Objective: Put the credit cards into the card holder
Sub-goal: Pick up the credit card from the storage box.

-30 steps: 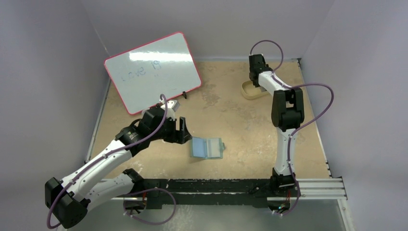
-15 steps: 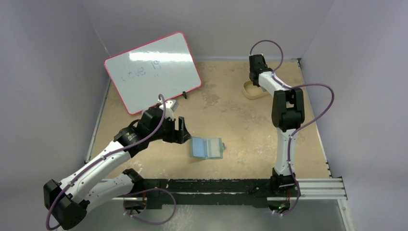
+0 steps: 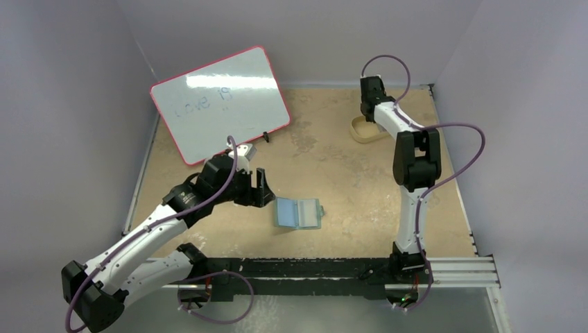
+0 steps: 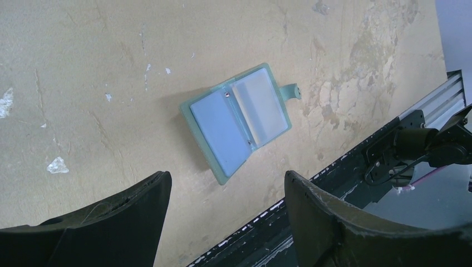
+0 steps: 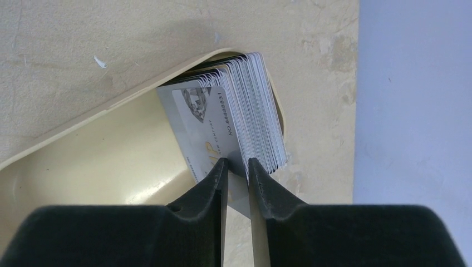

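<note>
Right pincer point(image 5: 237, 167) has just closed on the front silver plastic credit cards point(image 5: 222, 111) standing in the tan rounded tray point(image 5: 111, 167), ready to lift. Well away from the tray, grey-green folding card holder point(image 4: 236, 119) lies open; left pincer point(image 4: 227, 178) gapes.

The card holder point(image 3: 299, 213) lies open and flat on the table point(image 3: 347, 173), just below the frame's centre - pale blue pockets up, grey-green rim, snap tab poking out at its right. The cards point(image 5: 234, 111) stand on edge in a tight stack - silver printed one in front - packed into the tray's point(image 5: 83, 161) corner.
</note>
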`<move>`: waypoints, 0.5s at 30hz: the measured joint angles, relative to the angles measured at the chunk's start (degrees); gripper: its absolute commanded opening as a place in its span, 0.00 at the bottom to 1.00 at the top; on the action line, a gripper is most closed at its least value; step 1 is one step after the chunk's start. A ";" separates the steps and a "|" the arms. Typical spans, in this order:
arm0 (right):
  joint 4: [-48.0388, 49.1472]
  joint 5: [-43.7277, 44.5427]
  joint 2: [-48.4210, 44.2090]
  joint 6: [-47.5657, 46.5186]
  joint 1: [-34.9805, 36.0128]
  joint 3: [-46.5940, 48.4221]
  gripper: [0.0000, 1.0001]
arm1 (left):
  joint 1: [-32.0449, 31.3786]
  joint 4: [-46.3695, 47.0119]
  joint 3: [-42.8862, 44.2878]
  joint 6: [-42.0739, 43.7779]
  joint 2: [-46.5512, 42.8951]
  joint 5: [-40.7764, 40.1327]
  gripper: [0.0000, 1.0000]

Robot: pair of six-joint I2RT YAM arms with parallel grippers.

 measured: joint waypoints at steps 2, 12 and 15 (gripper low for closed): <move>-0.09 0.04 -0.31 0.31 0.00 0.02 0.17 | 0.00 -0.02 0.00 0.00 -0.46 0.00 0.74; -4.79 -1.88 -0.48 2.29 0.02 5.01 0.05 | 0.00 0.04 0.00 -0.02 -1.33 -0.04 0.74; -6.01 -4.87 -2.23 3.89 0.37 5.07 0.01 | 0.00 0.04 0.00 -0.04 -1.33 -0.22 0.74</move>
